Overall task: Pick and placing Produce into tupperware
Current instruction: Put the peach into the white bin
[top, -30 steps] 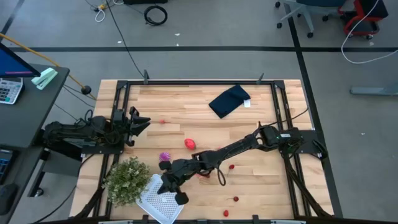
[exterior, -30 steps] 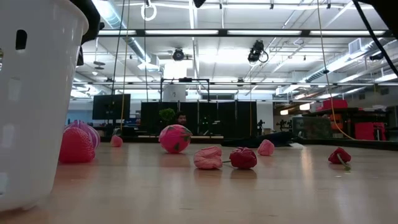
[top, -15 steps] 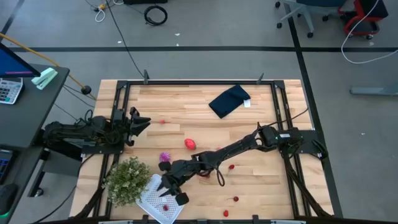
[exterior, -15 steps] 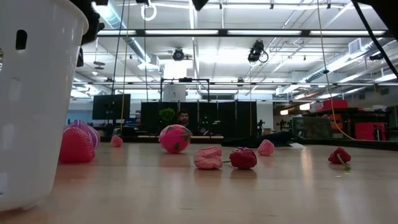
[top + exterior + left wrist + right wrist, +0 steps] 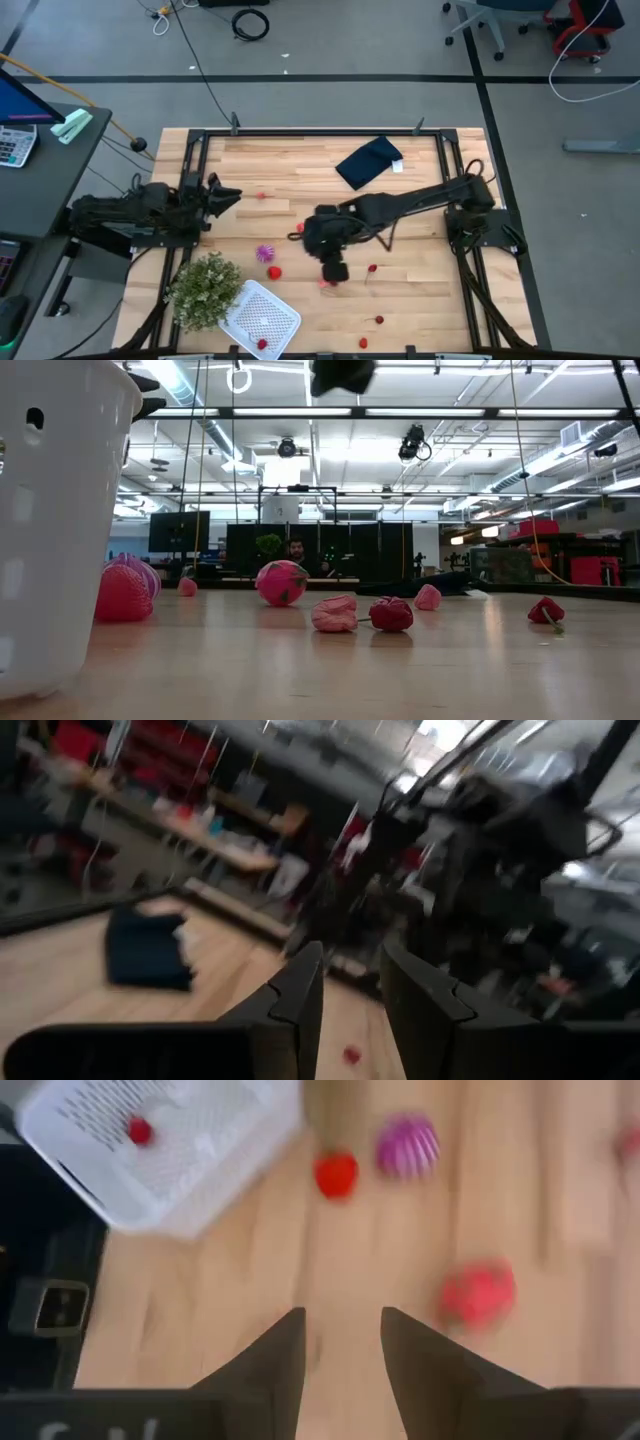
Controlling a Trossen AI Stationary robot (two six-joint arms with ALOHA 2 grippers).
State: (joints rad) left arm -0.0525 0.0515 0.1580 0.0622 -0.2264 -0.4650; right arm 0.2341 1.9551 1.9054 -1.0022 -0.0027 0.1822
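The white perforated tupperware (image 5: 262, 318) sits at the table's near left and holds one small red fruit (image 5: 262, 344); both also show in the right wrist view, the tupperware (image 5: 160, 1150) and the fruit (image 5: 139, 1130). Its wall (image 5: 60, 520) fills the left of the low view. On the wood lie a spiky magenta piece (image 5: 264, 252), a red fruit (image 5: 274, 271), a larger red piece (image 5: 299, 229) and small red fruits (image 5: 372, 268) (image 5: 379, 320). My right gripper (image 5: 335, 270) is open and empty above mid-table (image 5: 340, 1350). My left gripper (image 5: 225, 193) is open and empty at the left edge.
A green bushy plant (image 5: 204, 290) stands next to the tupperware's left side. A dark navy folded cloth (image 5: 369, 161) lies at the far right. A small red fruit (image 5: 263, 196) lies near my left gripper. Another (image 5: 362, 342) lies at the near edge.
My right gripper has left the spot over the tupperware and gone up and toward the table's right and far side, to mid-table. A small red fruit now lies in the tupperware. My left arm has kept still.
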